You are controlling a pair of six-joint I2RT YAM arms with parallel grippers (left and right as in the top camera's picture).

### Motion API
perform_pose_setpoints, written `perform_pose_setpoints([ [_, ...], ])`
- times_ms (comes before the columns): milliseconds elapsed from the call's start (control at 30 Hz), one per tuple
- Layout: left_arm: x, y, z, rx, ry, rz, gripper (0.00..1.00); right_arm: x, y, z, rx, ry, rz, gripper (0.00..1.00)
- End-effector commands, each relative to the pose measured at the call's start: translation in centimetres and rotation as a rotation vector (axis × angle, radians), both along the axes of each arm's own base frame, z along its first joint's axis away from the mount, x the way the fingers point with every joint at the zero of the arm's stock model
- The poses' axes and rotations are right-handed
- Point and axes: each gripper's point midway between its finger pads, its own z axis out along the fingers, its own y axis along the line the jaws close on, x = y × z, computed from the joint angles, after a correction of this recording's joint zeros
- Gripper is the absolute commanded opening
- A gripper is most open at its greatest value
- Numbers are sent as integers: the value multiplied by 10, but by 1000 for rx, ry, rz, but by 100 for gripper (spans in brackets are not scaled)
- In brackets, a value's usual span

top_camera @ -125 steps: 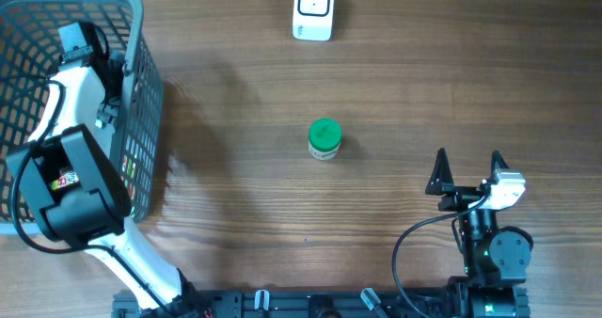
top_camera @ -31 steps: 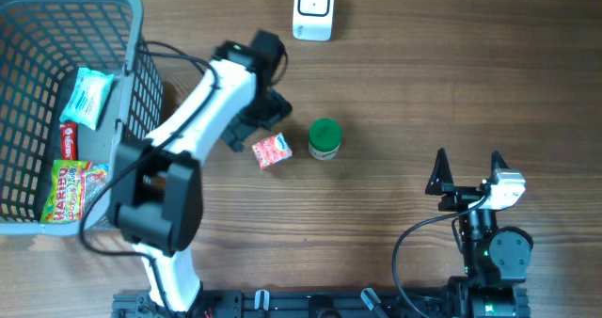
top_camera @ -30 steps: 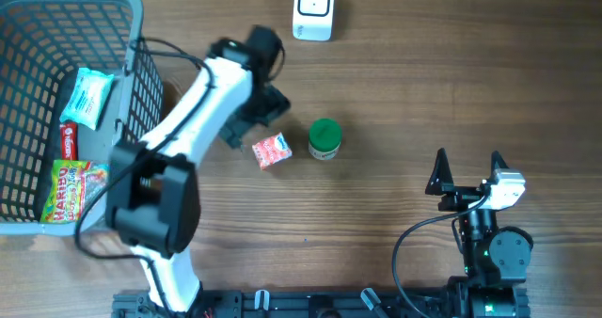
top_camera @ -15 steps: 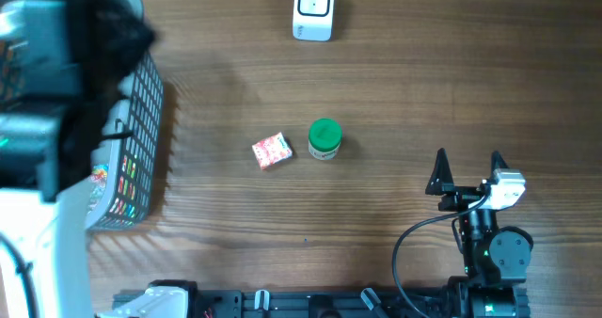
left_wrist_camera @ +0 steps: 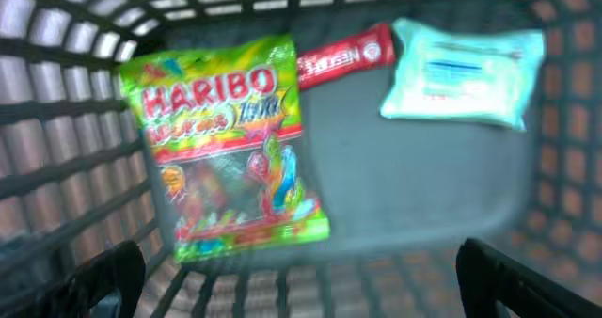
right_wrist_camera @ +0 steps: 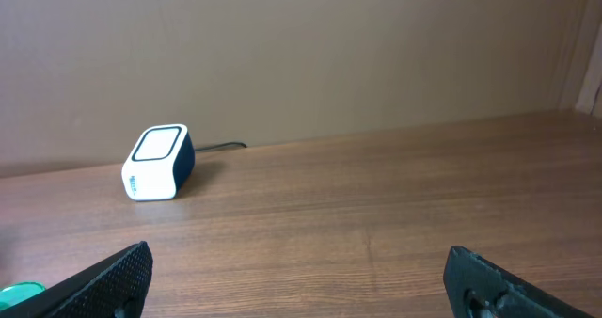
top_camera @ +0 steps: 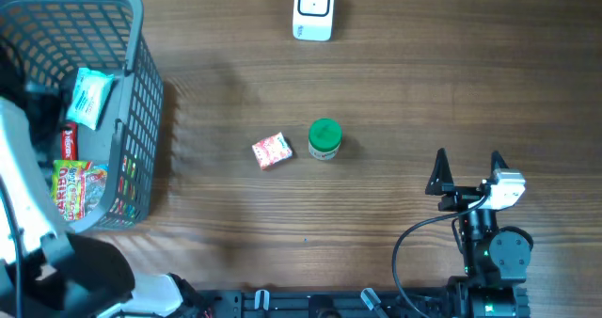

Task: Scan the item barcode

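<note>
Overhead, Mia: where is the item to scan?

Two loose candidates, Tom: a small red-and-white packet (top_camera: 272,151) and, just right of it, a green-lidded jar (top_camera: 324,139), both mid-table. The scanner (top_camera: 313,7) sits well apart at the far edge. No barcode shows on either.

Why is the left gripper (left_wrist_camera: 310,285) over the basket (top_camera: 141,102)?

Fetching stock, I'd guess. Its jaws are spread wide, pinching nothing, above a Haribo bag (left_wrist_camera: 226,149), a red bar (left_wrist_camera: 343,55) and a pale blue pack (left_wrist_camera: 466,71).

And the right gripper (top_camera: 467,163)?

Near right, jaws spread and empty, facing the far edge. Probably on standby.

Anything unclear?

The left wrist view is blurred, the red bar seems partly tucked under the bag, and the left arm is cut off at the left edge.
</note>
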Motion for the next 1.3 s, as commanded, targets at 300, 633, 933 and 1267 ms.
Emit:
perform_pose_setpoints([
  [300, -50, 3, -151, -82, 110, 131, 100, 0, 4, 1, -15, -8, 20, 100],
  [633, -63, -9, -190, -92, 101, 128, 4, 0, 4, 1, -15, -8, 20, 100],
  [933, -15, 14, -18, 56, -197, 55, 4, 0, 4, 1, -15, -8, 20, 100],
  [1267, 15, -118, 194, 28, -852, -385, 4, 0, 4, 1, -15, -8, 20, 100],
])
